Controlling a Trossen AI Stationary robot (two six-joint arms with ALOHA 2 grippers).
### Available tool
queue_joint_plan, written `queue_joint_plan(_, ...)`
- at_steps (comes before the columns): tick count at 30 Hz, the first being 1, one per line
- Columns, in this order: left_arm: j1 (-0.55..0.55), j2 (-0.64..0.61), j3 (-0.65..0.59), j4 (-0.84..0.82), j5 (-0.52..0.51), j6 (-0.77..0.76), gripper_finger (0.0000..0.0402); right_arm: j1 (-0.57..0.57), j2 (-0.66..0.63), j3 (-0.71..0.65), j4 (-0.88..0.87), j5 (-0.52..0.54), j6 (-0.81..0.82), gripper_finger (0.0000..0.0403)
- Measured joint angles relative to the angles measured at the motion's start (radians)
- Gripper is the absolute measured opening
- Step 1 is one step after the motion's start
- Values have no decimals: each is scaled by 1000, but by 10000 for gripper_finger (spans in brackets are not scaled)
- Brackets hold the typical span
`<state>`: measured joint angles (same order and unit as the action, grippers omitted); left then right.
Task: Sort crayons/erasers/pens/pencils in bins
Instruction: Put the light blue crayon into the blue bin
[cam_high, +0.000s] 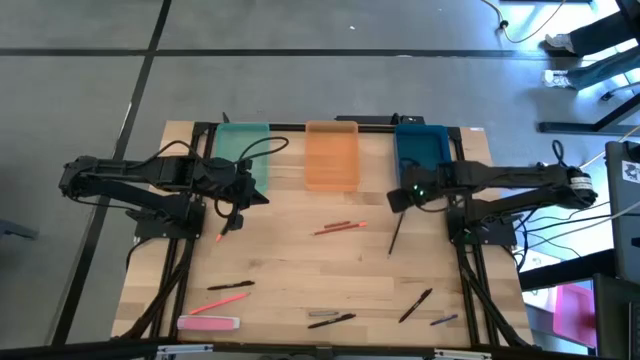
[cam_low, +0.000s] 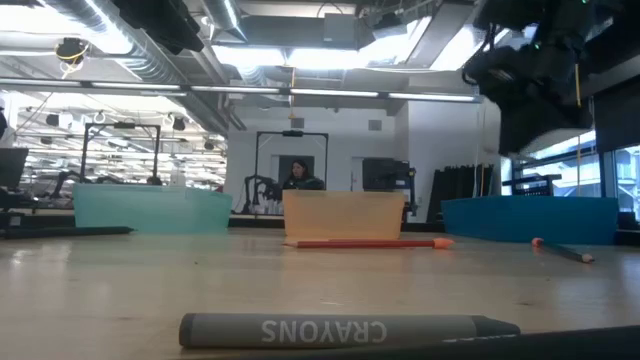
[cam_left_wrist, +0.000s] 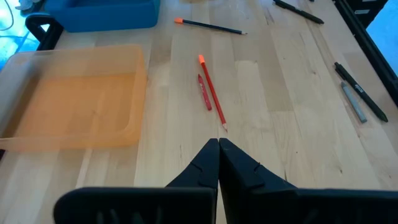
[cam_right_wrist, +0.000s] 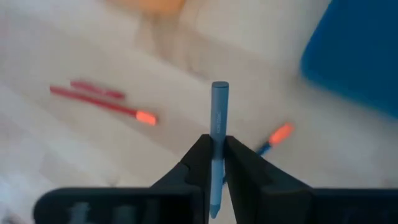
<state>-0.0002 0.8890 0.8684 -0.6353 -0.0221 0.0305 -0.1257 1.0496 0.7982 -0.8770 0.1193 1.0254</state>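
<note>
My right gripper (cam_high: 395, 199) hovers over the table in front of the blue bin (cam_high: 421, 148) and is shut on a light-blue crayon (cam_right_wrist: 219, 112). My left gripper (cam_high: 258, 198) is shut and holds nothing; it hovers in front of the teal bin (cam_high: 240, 150). The orange bin (cam_high: 332, 155) stands between those two. A red pencil and a short red crayon lie mid-table, and a dark pencil (cam_high: 395, 236) lies below my right gripper. Black pens (cam_high: 415, 305), a grey crayon (cam_low: 340, 330) and the pink eraser (cam_high: 208, 323) lie near the near edge. My right gripper pinches the light-blue crayon between its two fingers. The crayon lies along the fingers. Its flat end (cam_right_wrist: 219, 87) sticks out ahead of the fingertips, and its other end (cam_right_wrist: 214, 202) shows back between them. It is lifted clear of the table.
A dark pencil (cam_high: 228, 226) lies under my left arm, and a red one lies beside a black pen (cam_high: 230, 285) at near left. A short blue stick (cam_high: 445, 320) lies at near right. Bare wood shows between the bins and the mid-table pencils. A person sits in the room behind (cam_low: 298, 175).
</note>
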Motion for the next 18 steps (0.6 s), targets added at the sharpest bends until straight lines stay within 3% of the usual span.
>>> queue_joint_plan(8,0,0,0,0,0,0,0,-163,2,162,-128,191,-159,43)
queue_joint_plan(18,0,0,0,0,-18,0,0,-483,111,173,-128,167,-306,44)
